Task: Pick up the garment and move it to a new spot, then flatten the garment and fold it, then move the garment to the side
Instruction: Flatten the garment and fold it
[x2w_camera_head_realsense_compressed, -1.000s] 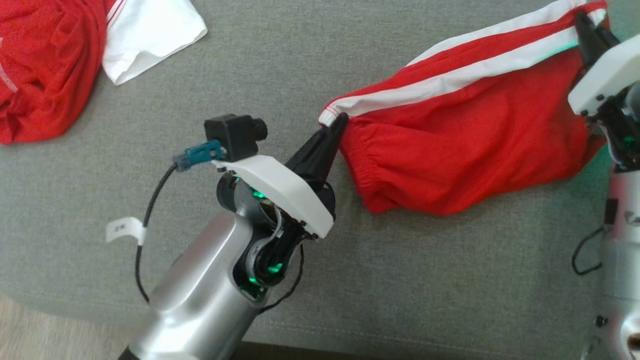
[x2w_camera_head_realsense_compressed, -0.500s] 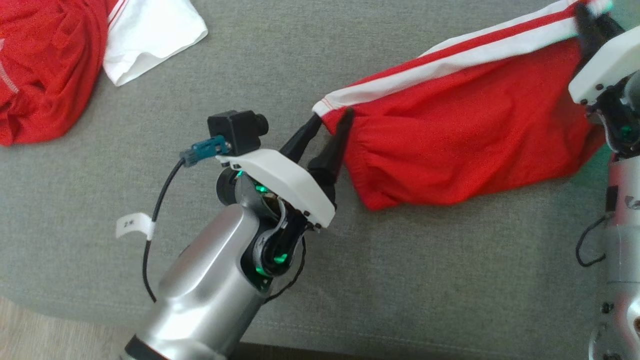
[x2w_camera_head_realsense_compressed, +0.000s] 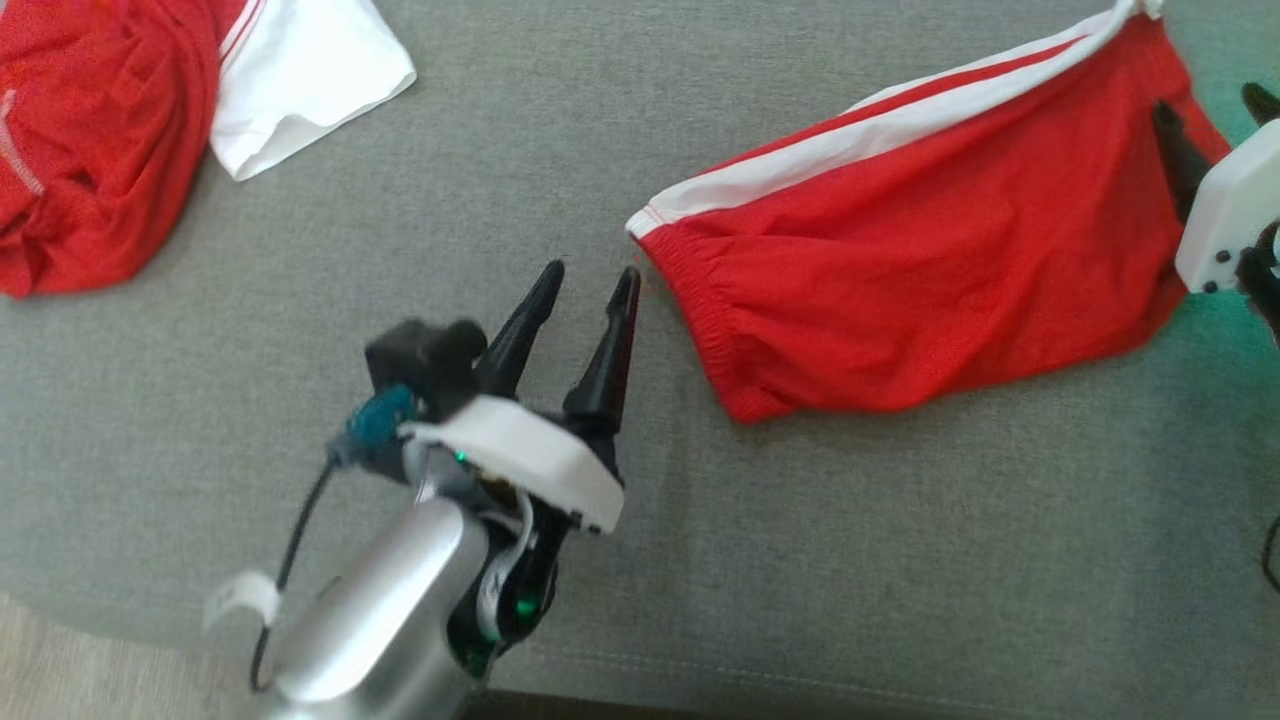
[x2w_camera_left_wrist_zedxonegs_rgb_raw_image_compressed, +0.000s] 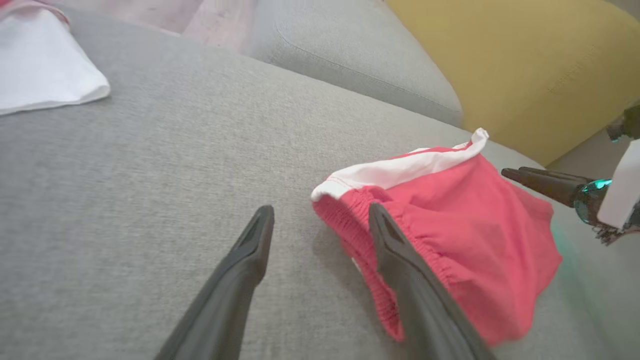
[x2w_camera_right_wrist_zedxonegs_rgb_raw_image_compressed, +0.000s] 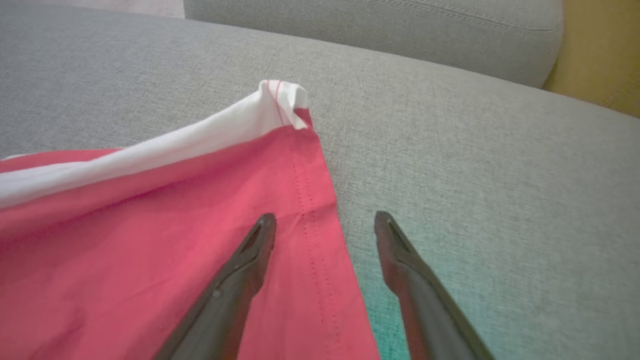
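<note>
The garment (x2w_camera_head_realsense_compressed: 930, 270), red shorts with a white side stripe, lies spread out on the grey sofa seat (x2w_camera_head_realsense_compressed: 800, 550), its gathered waistband at one end and its stitched hem at the other.

The left claw (x2w_camera_head_realsense_compressed: 592, 270) is just off the garment's waistband end, beside the white-striped corner, with its fingers spread apart and not clamped on the cloth. In the left wrist view one finger (x2w_camera_left_wrist_zedxonegs_rgb_raw_image_compressed: 400, 260) crosses in front of the waistband edge, and the other lies over bare seat fabric. Whether the nearer finger touches the cloth I cannot tell.

The right claw (x2w_camera_head_realsense_compressed: 1207, 100) is at the garment's hem end, its fingers also apart. In the right wrist view one finger (x2w_camera_right_wrist_zedxonegs_rgb_raw_image_compressed: 240, 280) is over the red cloth and the other over the seat just past the hem, so the hem edge runs between them.

Well away from the garment's waistband end lie a crumpled red cloth (x2w_camera_head_realsense_compressed: 90, 140) and a white cloth (x2w_camera_head_realsense_compressed: 300, 80).
</note>
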